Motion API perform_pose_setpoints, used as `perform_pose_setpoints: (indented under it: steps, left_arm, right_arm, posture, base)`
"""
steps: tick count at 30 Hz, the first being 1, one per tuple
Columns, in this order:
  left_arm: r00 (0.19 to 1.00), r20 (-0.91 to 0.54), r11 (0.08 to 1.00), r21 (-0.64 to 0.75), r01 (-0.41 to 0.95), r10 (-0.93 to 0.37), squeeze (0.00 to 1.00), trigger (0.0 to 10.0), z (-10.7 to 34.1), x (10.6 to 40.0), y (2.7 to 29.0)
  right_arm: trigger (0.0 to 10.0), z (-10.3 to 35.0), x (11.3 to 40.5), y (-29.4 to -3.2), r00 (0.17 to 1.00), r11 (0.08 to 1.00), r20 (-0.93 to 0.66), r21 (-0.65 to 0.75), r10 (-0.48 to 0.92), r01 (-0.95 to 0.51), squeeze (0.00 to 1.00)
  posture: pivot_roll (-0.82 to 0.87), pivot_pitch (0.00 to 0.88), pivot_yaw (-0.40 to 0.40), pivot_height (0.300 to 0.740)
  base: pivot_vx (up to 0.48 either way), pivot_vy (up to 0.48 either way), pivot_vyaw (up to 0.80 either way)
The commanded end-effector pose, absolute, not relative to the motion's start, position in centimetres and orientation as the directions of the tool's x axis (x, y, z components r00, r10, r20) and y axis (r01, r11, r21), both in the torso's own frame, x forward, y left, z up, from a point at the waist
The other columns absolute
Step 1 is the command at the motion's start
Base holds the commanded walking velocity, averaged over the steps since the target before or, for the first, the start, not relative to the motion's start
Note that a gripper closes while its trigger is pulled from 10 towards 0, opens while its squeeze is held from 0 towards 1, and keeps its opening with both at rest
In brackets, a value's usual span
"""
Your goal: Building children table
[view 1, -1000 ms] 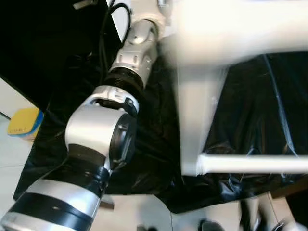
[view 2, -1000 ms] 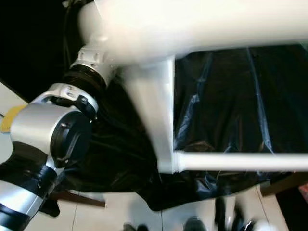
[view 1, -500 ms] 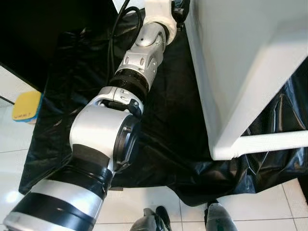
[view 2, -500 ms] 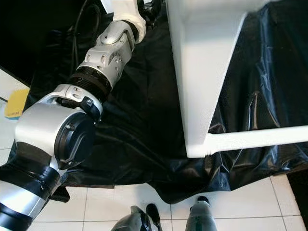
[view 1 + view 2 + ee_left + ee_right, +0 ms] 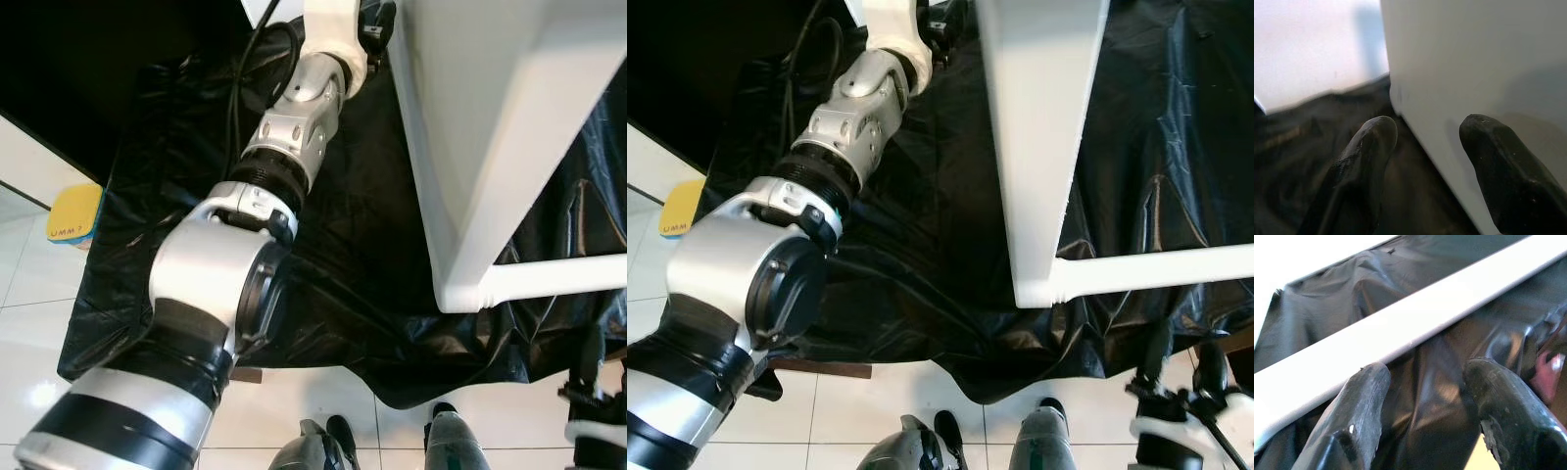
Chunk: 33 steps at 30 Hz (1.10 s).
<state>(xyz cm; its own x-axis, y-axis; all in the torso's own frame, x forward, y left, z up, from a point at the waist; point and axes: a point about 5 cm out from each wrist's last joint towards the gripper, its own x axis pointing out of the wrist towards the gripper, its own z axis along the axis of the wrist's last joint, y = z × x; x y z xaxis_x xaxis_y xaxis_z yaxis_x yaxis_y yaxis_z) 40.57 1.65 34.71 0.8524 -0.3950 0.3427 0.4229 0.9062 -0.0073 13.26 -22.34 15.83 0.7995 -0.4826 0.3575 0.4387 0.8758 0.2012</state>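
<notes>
My left gripper [image 5: 1427, 134] stands with its two black fingers [image 5: 1364, 166] spread wide, one of them close to the smooth white painted table panel [image 5: 1479, 63], nothing clamped between them. My silver left arm [image 5: 235, 284] stretches up and forward across the crumpled, glossy black plastic sheet [image 5: 343, 264] that covers the work table. A small yellow rounded object [image 5: 74, 215] lies at the sheet's left edge. The white children's table [image 5: 490, 127] stands on the sheet in front of me, its tabletop, on edge, meeting a slim round white leg [image 5: 1156, 266] near the bottom. Low on the right, my right gripper [image 5: 1425, 382] hangs open and empty near that leg, over the wrinkled sheet.
</notes>
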Motion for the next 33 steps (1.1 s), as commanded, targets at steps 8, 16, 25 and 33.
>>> perform_pose_setpoints:
  steps: [8,16,25,33]
  left_arm:
    - [0.832,0.319,0.88,0.016,0.474,-0.454,0.0,10.0,31.4,40.4,2.2]
    - [0.839,0.305,0.881,-0.001,0.473,-0.45,0.0,10.0,28.5,39.9,3.6]
    - [0.853,0.319,0.902,0.01,0.432,-0.413,0.0,10.0,25.0,37.9,6.1]
    - [0.877,0.348,0.933,-0.016,0.36,-0.332,0.0,10.0,23.3,36.4,8.6]
  right_arm:
    - [10.0,17.8,14.4,-21.7,0.733,0.819,0.365,0.225,-0.574,0.528,0.0]
    - [10.0,19.0,17.1,-22.8,0.758,0.84,0.371,0.154,-0.537,0.52,0.0]
    - [10.0,18.1,21.7,-22.9,0.873,0.932,0.334,0.051,-0.354,0.358,0.0]
    - [10.0,18.5,23.2,-23.5,0.876,0.933,0.33,0.042,-0.352,0.359,0.0]
  posture:
    - [-0.36,0.217,0.194,0.74]
    - [-0.33,0.209,0.151,0.74]
    - [-0.24,0.186,0.069,0.74]
    - [-0.22,0.174,0.044,0.74]
  base:
    - [0.0,0.0,0.0]
    - [0.0,0.0,0.0]
    - [0.0,0.0,0.0]
    - [0.0,0.0,0.0]
